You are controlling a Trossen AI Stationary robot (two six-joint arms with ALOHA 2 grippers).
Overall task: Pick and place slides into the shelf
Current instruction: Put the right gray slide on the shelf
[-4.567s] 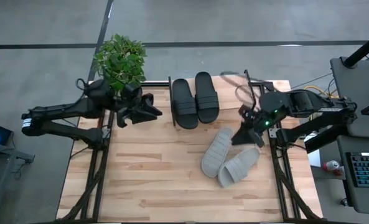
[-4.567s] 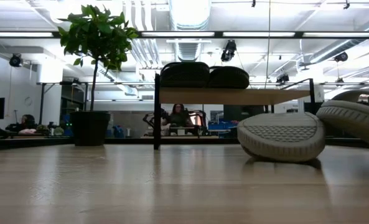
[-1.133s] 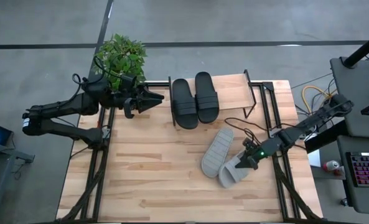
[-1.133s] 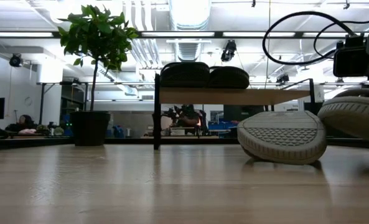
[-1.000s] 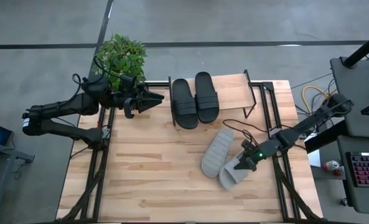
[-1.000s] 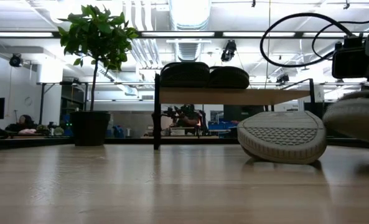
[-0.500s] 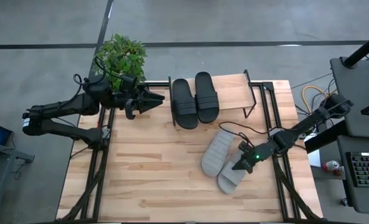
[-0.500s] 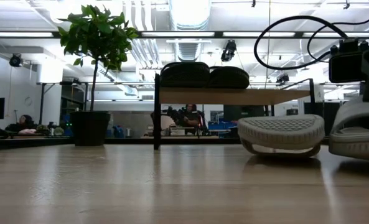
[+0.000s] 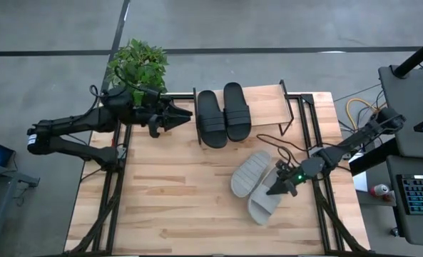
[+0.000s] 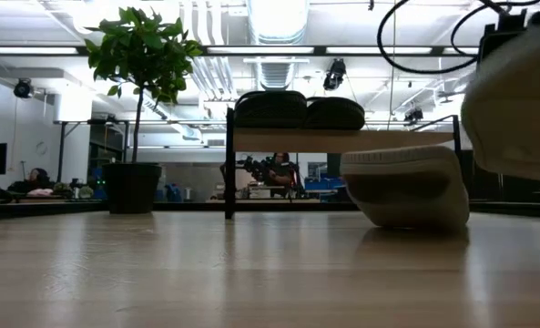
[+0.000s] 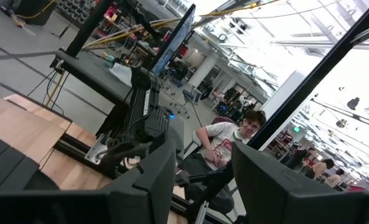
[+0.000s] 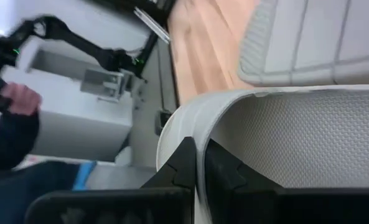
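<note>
From above, my right gripper [image 9: 280, 187] has just pinched the grey slide [image 9: 264, 202], lifting it toward the shelf [image 9: 264, 100]. Low view: that slide [image 10: 515, 100] now hangs clear of the table. Right wrist: my fingers [image 12: 187, 158] clamp its edge. My left gripper [image 9: 179, 114] waits half-open beside the shelf.

free: right half of light wooden shelf top [image 9: 268, 107] | blocked: left half, black slide pair [image 9: 223, 114] | free: near wooden counter [image 9: 168, 207]
</note>
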